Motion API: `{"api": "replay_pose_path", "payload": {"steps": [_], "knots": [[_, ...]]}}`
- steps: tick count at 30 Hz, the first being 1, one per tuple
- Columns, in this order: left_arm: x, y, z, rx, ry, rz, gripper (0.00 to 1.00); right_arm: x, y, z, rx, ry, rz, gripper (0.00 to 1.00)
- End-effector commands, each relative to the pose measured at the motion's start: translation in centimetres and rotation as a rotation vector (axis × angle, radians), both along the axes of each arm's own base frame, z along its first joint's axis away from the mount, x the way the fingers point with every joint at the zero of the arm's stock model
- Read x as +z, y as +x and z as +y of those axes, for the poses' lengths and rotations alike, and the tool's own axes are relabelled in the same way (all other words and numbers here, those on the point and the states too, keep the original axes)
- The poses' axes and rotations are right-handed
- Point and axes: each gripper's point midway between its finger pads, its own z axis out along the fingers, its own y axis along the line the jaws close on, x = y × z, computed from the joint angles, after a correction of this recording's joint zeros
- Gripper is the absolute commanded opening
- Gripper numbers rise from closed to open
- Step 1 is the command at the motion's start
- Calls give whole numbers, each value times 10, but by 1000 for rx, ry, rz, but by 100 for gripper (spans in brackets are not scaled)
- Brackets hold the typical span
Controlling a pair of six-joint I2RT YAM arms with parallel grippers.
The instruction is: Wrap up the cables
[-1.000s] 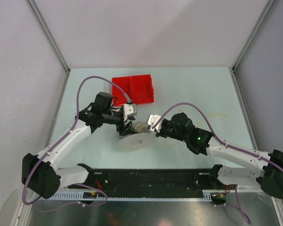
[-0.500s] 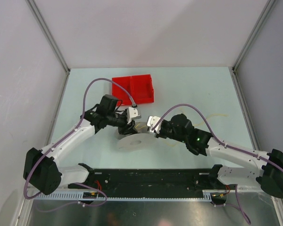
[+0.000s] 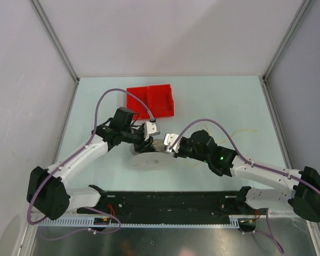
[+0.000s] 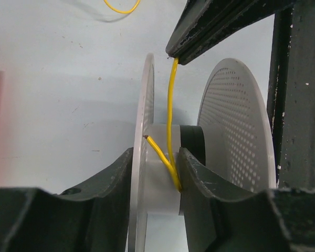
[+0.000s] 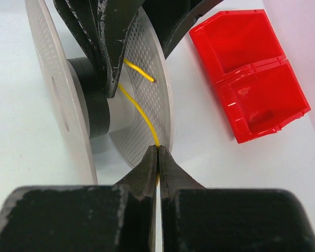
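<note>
A white spool with two perforated flanges and a dark hub stands on edge on the table. My left gripper is shut across one flange. Its inner finger pins the thin yellow cable against the hub, and the cable's cut end sticks out beside it. The cable runs up to my right gripper, which is shut on it just outside the flange rim. From above, the left gripper and right gripper meet over the spool.
A red two-compartment bin sits behind the spool, also in the right wrist view. More of the yellow cable lies loose on the table at the right. A black rail runs along the near edge.
My left gripper has narrowed from wide open onto the spool flange and cable, and its arm has shifted slightly. The right gripper has moved a little left and stays shut.
</note>
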Motion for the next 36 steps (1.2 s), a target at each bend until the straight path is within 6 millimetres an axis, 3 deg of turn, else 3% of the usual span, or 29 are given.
{"api": "replay_pose_path", "payload": {"steps": [1,7,12,17,22,25,28,32,36], "knots": [[2,4,-2,-16,5,-37,40,9,3,4,-6,32,-29,0],[4,3,-4,-25,-4,-37,6,8,5,2,-20,29,-31,0],[9,4,-4,-22,-15,-45,0,9,8,-2,-32,50,1,0],[22,8,-1,-7,-42,-68,0,8,9,-15,-37,65,73,25],[46,18,3,21,-70,-134,0,4,1,-35,-9,78,189,72],[64,20,5,47,-98,-156,0,15,1,-49,1,135,240,89],[85,21,6,83,-146,-148,0,34,6,-65,-30,184,203,98],[120,21,7,129,-218,-135,0,59,22,-93,-143,231,109,99],[163,26,8,190,-294,-131,0,67,27,-121,-163,222,70,99]]}}
